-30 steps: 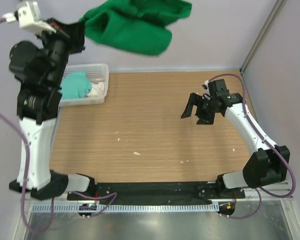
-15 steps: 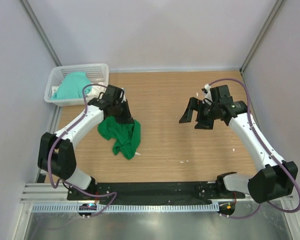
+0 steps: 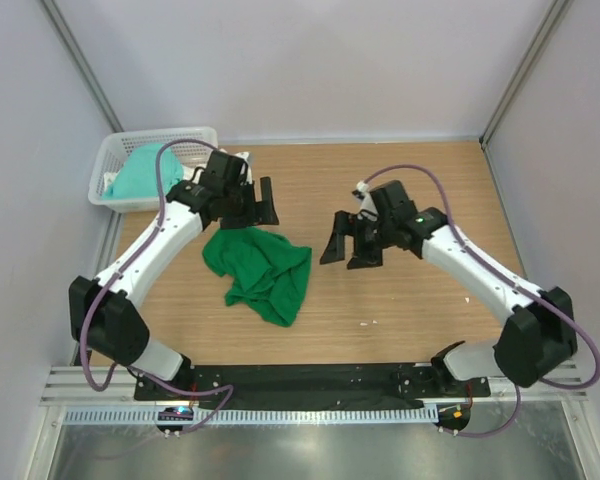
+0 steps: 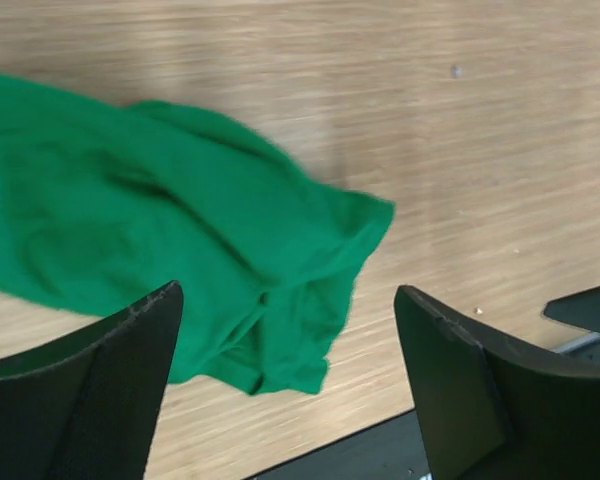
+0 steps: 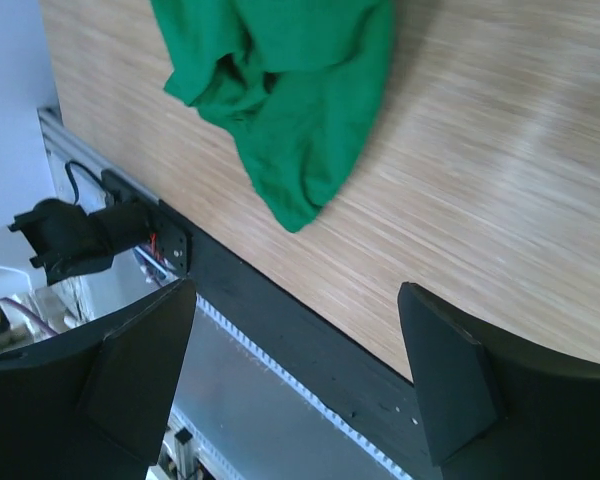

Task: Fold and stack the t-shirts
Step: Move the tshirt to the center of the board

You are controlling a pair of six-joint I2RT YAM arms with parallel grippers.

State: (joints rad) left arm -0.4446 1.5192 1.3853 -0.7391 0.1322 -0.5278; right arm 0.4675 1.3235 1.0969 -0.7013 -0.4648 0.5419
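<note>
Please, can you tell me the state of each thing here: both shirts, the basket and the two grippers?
Green t-shirt: crumpled on the table, unfolded, not held.
Basket: upright at the far left corner, not empty.
Mint t-shirt: bunched up inside the basket.
Left gripper: open, empty, over the green t-shirt's far edge.
Right gripper: open, empty, right of the green t-shirt.

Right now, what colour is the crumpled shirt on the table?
The shirt is plain deep green, no pattern; clearest in the left wrist view.
</note>
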